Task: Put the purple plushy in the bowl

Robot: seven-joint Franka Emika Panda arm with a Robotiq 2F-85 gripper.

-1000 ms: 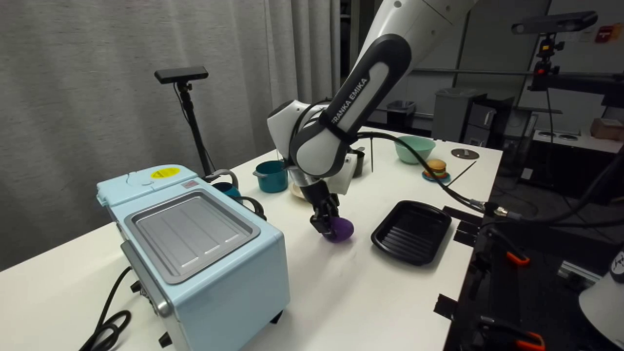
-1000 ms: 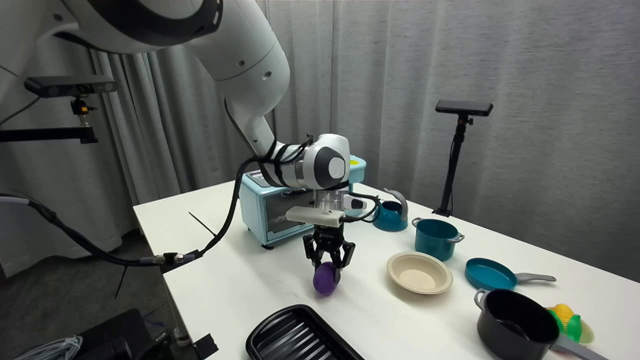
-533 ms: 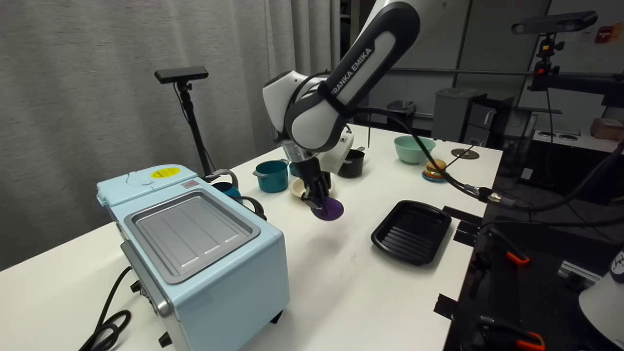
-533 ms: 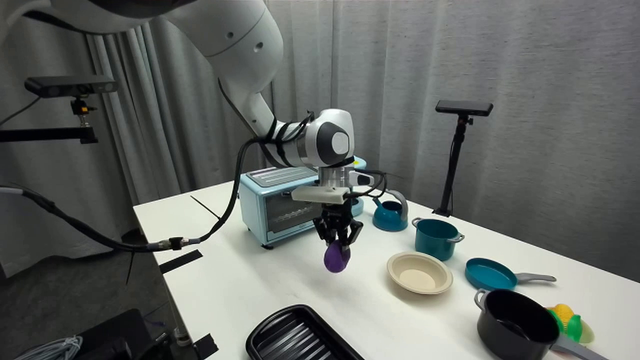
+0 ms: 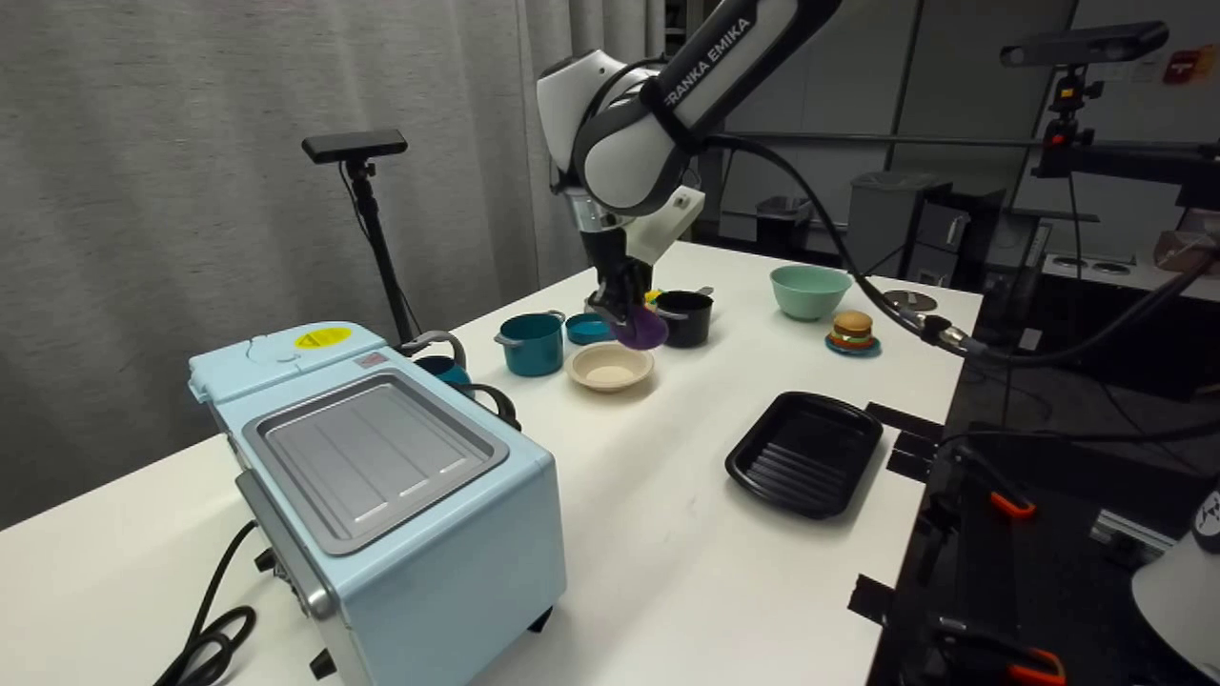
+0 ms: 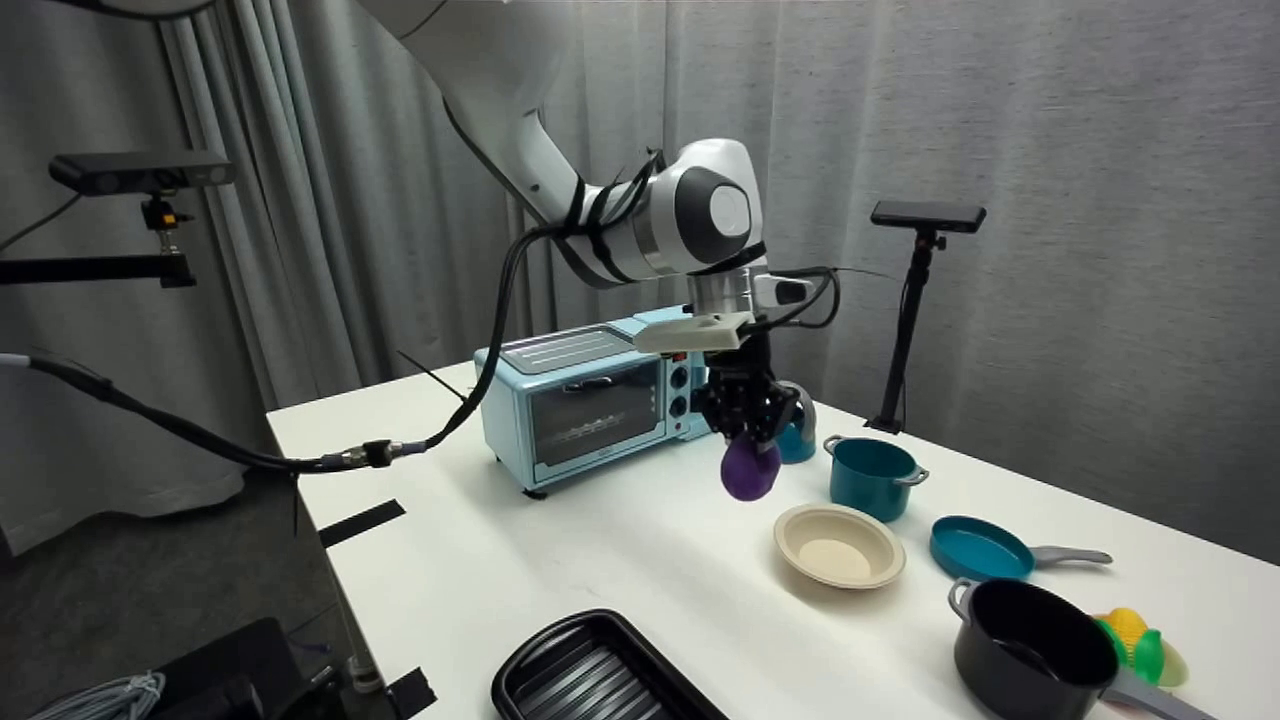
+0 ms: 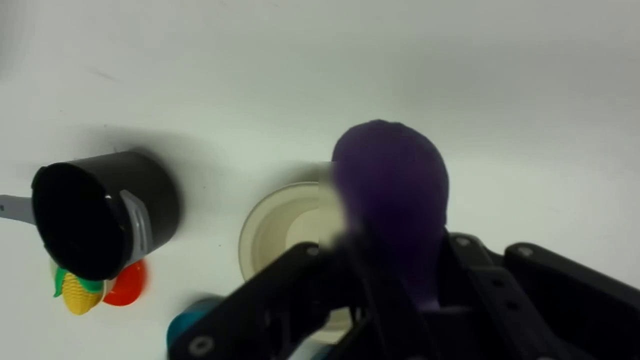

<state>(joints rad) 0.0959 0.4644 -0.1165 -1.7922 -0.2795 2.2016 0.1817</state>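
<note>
Purple plushy (image 6: pixel 750 468) gripped in my jaws above the surface (image 6: pixel 600 560), not yet over the cream bowl (image 6: pixel 840 558), likely target, nearer the edge by the curtain (image 6: pixel 1100 250). Pickup done; placing remains.

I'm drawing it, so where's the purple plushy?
In an exterior view, the purple plushy hangs in the gripper, left of and higher than the beige bowl.

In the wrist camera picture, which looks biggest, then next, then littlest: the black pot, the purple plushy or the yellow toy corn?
1. Black saucepan and purple plushy: too close to rank, because the plushy is nearer the camera and partly hidden.
2. Yellow toy corn: clearly the smallest.
</note>
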